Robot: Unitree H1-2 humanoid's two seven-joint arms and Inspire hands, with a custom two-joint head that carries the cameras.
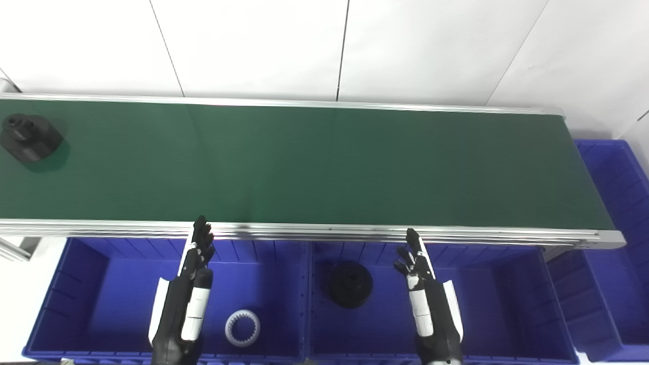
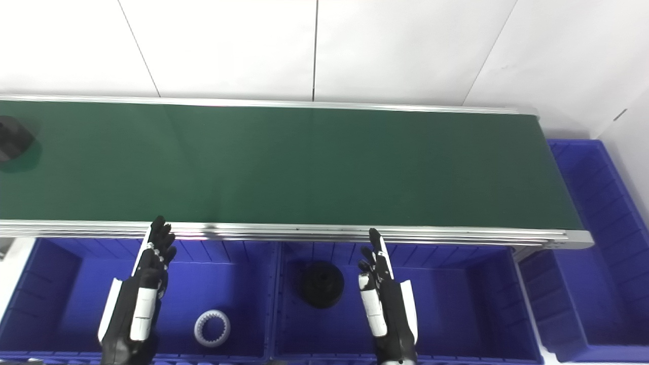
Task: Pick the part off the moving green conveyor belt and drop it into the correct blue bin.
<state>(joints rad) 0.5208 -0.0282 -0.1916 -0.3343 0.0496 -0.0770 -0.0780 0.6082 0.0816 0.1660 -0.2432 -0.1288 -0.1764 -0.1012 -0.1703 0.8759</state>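
Observation:
A black round part [image 1: 29, 137] lies on the green conveyor belt [image 1: 314, 162] at its far left end; it also shows at the left edge of the right eye view [image 2: 12, 138]. My left hand [image 1: 195, 268] is open and empty, held over the left blue bin [image 1: 76, 284] just below the belt's near rail. My right hand [image 1: 421, 279] is open and empty over the middle blue bin [image 1: 487, 299]. Both hands are far from the part.
The left bin holds a white toothed ring [image 1: 242, 327]. The middle bin holds a black round part [image 1: 350, 284]. A third blue bin [image 1: 618, 243] stands past the belt's right end. The belt's metal rail [image 1: 329, 232] runs between bins and belt.

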